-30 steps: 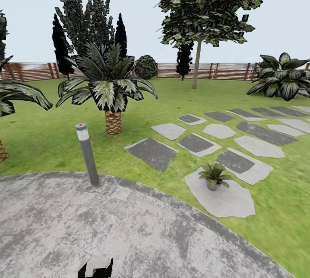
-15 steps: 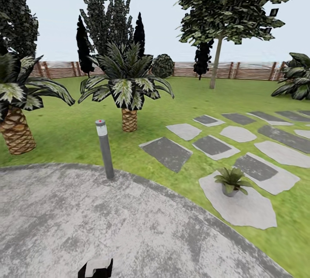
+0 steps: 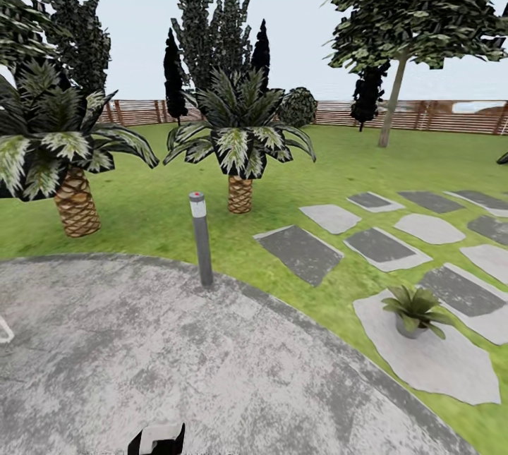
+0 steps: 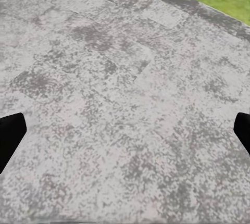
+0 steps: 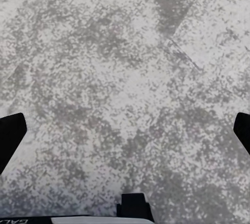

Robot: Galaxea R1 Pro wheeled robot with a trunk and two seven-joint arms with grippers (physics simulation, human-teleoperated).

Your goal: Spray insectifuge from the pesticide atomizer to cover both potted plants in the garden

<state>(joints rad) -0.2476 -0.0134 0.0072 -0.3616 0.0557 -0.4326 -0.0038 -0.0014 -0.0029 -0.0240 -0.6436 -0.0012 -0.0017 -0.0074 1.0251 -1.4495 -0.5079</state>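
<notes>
While both end effectors gape over patio (image 3: 176, 370): one potted plant (image 3: 414, 310), two palms (image 3: 240, 141), one bollard (image 3: 201, 238).

The ground was a round grey paved patio (image 3: 176, 356), mottled and worn, curving into green lawn (image 3: 155, 208). A short grey bollard light (image 3: 201, 240) stood at the patio's edge. Two scaly-trunked palms (image 3: 239, 152) rose from the grass beyond it. Grey stepping stones (image 3: 300, 252) lay across the lawn, and a potted plant (image 3: 415, 310) sat on the nearest pale one, apparently near its upper end.
</notes>
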